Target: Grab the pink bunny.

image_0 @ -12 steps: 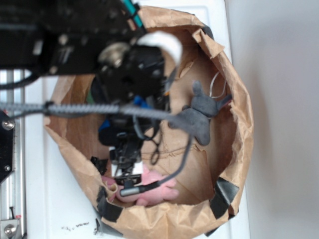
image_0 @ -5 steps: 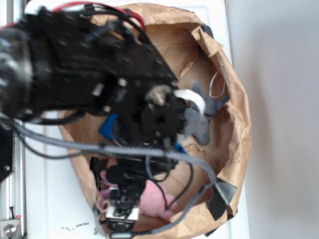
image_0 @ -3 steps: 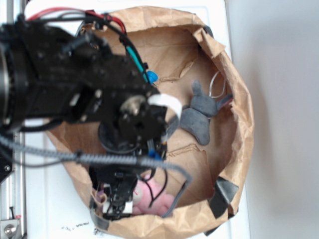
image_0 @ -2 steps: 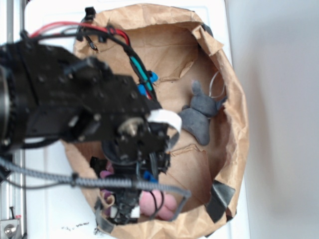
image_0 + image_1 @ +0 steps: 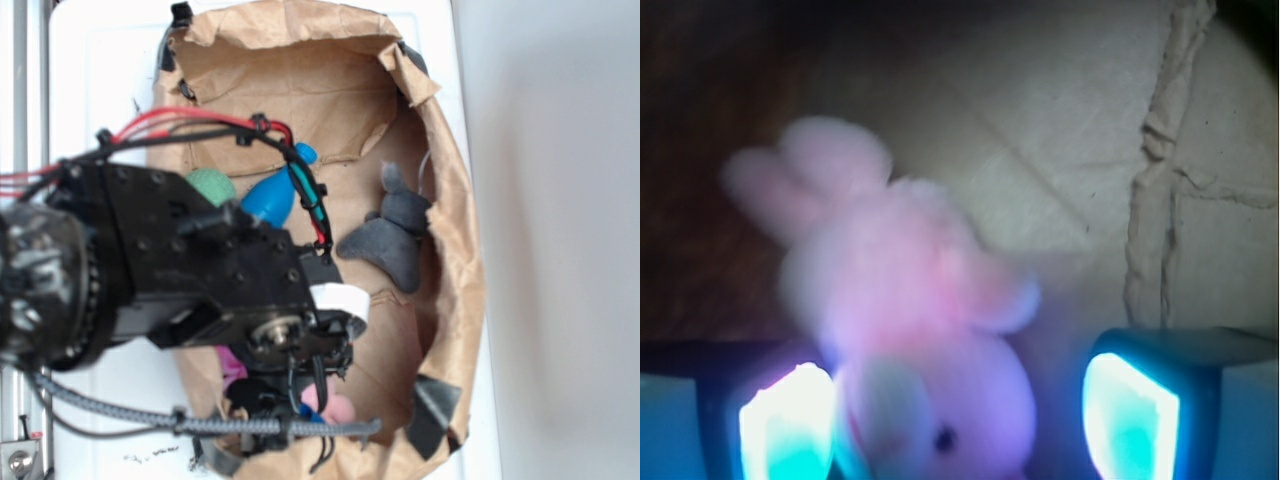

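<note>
A white surface carries a crumpled brown paper bag, seen from above, its rim patched with dark tape. Low in the bag, by its near rim, the claw stands released, its two glowing fingers spread wide. The pink bunny lies between them, nearer the left finger in the wrist view and well apart from the right one; its head sits low between the fingers and its limbs point away over the creased paper floor. From the exterior view only a pink patch of it shows under the black arm. Further up the bag lie a blue bottle and a green object, with a grey plush animal near the bag's right wall.
</note>
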Controlling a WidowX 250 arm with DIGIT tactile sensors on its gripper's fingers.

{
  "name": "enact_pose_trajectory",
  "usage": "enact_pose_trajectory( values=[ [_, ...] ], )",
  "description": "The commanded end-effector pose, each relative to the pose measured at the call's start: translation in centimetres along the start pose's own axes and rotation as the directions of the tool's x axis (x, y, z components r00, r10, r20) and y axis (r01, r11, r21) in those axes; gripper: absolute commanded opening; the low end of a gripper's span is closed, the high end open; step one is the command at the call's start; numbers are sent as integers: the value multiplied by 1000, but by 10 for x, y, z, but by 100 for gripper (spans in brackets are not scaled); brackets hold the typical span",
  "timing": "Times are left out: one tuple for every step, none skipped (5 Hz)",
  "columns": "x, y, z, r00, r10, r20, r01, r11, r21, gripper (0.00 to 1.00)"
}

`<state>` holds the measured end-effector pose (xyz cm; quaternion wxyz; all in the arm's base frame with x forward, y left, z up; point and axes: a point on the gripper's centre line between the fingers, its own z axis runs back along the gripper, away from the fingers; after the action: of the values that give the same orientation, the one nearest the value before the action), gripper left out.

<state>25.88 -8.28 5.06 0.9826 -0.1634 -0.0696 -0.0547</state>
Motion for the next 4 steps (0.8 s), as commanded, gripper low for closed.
enact_pose_trajectory(
  values=[
    [-2,-5,-40,992,-31,123,0,970,243,100],
    [0,-1,-42,992,6,125,-38,965,259,0],
    [5,1,-28,991,17,129,-47,972,231,0],
    [10,5,11,985,65,163,-97,976,197,0]
  ],
)
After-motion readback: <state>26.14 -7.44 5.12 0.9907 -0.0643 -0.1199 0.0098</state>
